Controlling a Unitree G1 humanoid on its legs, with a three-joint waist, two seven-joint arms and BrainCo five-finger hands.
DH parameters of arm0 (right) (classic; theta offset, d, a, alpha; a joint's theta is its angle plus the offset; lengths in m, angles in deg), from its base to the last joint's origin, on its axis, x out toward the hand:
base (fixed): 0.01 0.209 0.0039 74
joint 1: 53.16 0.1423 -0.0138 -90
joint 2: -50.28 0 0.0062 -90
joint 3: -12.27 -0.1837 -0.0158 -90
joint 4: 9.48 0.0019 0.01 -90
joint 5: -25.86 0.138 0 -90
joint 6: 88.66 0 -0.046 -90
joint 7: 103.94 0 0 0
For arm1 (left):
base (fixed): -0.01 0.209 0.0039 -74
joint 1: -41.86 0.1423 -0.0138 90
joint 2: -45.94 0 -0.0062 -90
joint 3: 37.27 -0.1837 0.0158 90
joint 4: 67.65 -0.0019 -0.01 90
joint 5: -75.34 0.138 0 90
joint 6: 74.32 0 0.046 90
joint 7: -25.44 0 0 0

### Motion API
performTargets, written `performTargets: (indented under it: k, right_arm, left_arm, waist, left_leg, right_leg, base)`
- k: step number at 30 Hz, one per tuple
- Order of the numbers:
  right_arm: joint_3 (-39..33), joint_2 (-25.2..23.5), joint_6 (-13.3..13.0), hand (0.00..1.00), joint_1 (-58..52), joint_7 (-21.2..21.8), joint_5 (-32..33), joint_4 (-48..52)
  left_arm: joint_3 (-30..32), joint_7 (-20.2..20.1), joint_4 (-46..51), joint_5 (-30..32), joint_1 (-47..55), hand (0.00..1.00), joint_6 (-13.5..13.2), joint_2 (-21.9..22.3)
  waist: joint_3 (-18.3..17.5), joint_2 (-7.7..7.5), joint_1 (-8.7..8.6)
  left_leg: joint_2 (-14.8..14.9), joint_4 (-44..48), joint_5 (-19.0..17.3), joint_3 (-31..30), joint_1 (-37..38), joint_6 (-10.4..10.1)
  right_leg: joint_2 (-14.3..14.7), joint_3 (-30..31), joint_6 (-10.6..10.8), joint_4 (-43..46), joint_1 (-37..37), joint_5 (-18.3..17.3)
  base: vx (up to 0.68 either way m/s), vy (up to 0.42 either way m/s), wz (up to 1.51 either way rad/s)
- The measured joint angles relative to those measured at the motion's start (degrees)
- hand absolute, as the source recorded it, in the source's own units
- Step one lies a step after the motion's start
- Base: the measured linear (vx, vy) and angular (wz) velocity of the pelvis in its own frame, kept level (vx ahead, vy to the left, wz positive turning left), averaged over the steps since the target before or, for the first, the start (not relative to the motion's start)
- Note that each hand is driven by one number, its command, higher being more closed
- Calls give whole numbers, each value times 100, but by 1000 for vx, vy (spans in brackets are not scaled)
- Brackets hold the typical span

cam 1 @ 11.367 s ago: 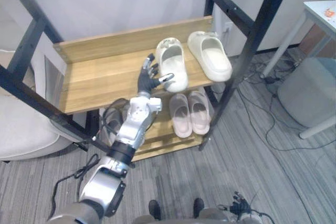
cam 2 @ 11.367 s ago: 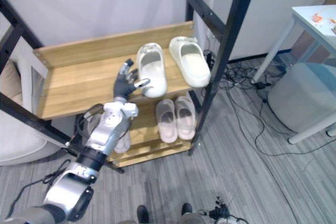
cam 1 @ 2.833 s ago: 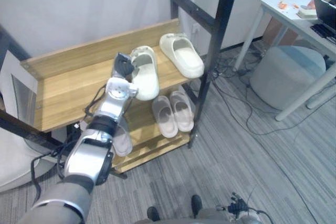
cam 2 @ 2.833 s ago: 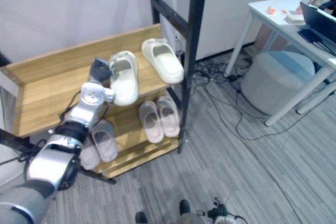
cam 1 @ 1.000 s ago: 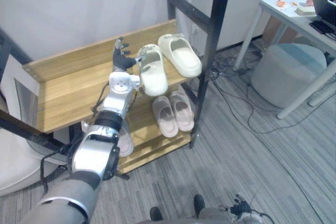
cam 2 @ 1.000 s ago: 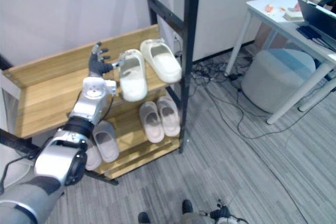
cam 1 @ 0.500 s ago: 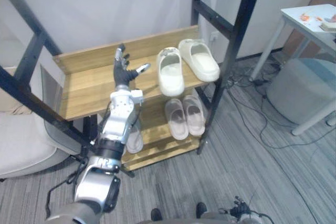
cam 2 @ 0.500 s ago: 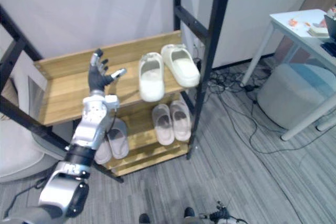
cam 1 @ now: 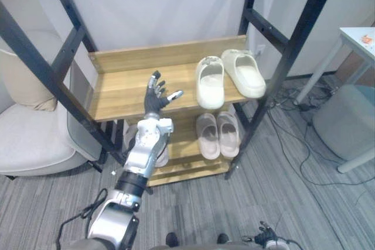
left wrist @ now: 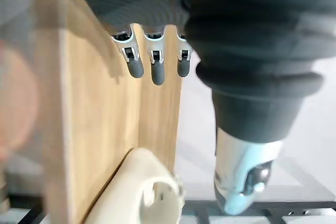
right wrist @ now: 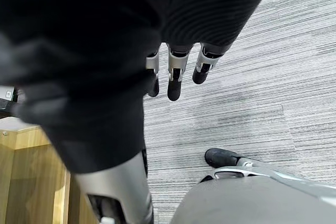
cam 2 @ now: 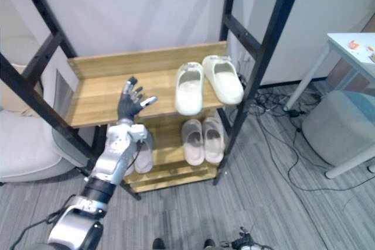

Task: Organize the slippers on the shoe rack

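Observation:
Two cream slippers lie side by side at the right end of the upper wooden shelf: the nearer cream slipper and the outer cream slipper. My left hand hovers open over the shelf's front edge, a hand's width left of the nearer slipper and touching nothing. In the left wrist view its fingers are straight above the wood, with a cream slipper beyond them. A pink pair sits on the lower shelf. A grey slipper shows behind my left arm. My right hand hangs open over the carpet.
Black rack posts frame the shelves, one right beside the outer cream slipper. A beige armchair stands to the left. A grey pouf and a white table stand to the right, with cables on the floor between.
The view has shifted. My left hand has come off the nearer cream slipper and drawn back left and toward the shelf's front edge. The nearer slipper has turned, its far end now closer to the outer one.

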Motion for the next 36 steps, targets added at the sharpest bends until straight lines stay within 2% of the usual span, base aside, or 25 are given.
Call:
performTargets:
  k: [11, 17, 23, 36]
  right_arm:
    - [2, -18, 18, 0, 38, -7, 0, -102]
    - [-5, -72, 15, 0, 41, -45, 1, -100]
    - [-14, -76, -2, 0, 41, -43, 0, -94]
    - [-241, -137, -16, 0, 12, -43, -10, -89]
  left_arm:
    - [-490, -169, -27, -239, 5, 0, -58, 148]
    - [-683, -157, -98, -279, -61, 0, -59, 272]
    - [-765, -156, -485, -286, -445, 0, -57, 354]
    - [-367, -41, -1127, -273, -929, 0, -79, 267]
  waist:
    - [-16, -41, -55]
    - [-37, -108, -173]
    - [-39, -105, -256]
    - [-42, -92, -341]
  left_leg:
    - [26, 0, -9, 145, 49, -13]
    - [77, -1, -88, 300, 78, -97]
    - [122, 0, -95, 379, 84, -101]
    - [123, 1, -103, 569, 100, -107]
  right_leg:
    - [14, 109, 0, -3, -11, 0]
    - [53, 234, -19, -3, -49, -3]
    - [107, 339, -36, -2, -103, 1]
    - [101, 485, -43, -3, -163, 9]
  base:
    - [-7, 1, -5]
    - [-10, -1, -11]
    - [17, -15, -12]
    - [-4, -4, -4]
